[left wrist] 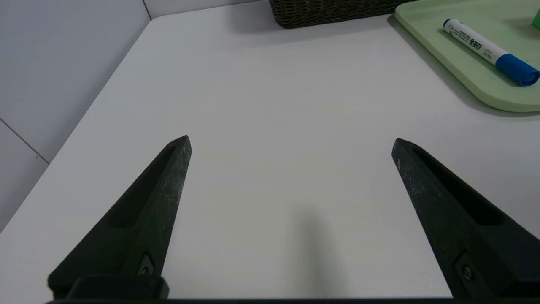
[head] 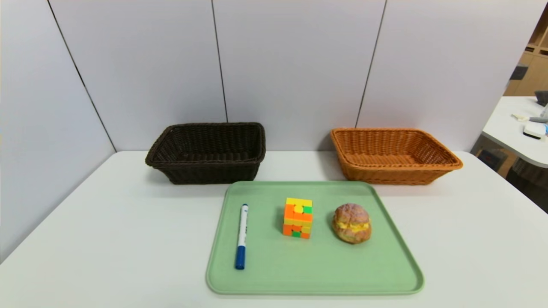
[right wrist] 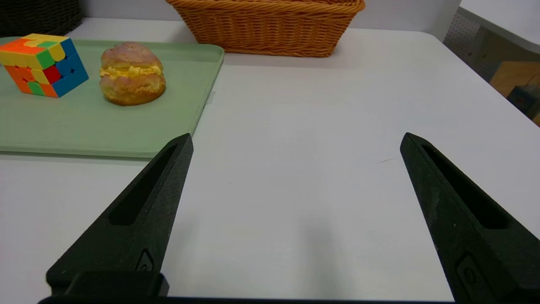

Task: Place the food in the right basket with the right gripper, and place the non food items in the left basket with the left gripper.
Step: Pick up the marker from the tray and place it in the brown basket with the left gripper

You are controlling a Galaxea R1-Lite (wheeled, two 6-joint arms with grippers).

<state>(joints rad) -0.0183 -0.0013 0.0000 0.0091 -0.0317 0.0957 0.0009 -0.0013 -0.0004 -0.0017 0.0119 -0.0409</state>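
I see a pale green plastic tray (head: pixel 398 265) holding a blue-capped white marker (head: pixel 241 236), a multicoloured puzzle cube (head: pixel 298 217) and a cream puff (head: pixel 352 223). Behind stand the dark brown wicker basket (head: pixel 207 152) and orange wicker basket (head: pixel 391 155). My left gripper (left wrist: pixel 291 143) and right gripper (right wrist: pixel 295 141) hover over bare white table (head: pixel 107 231), jaws spread wide, holding nothing.

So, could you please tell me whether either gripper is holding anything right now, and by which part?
Nothing is held: the left gripper and right gripper both hover open over bare table.

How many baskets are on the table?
2. The dark brown basket sits behind the green tray on the robot's left, the orange basket behind it on the right. Both look empty.
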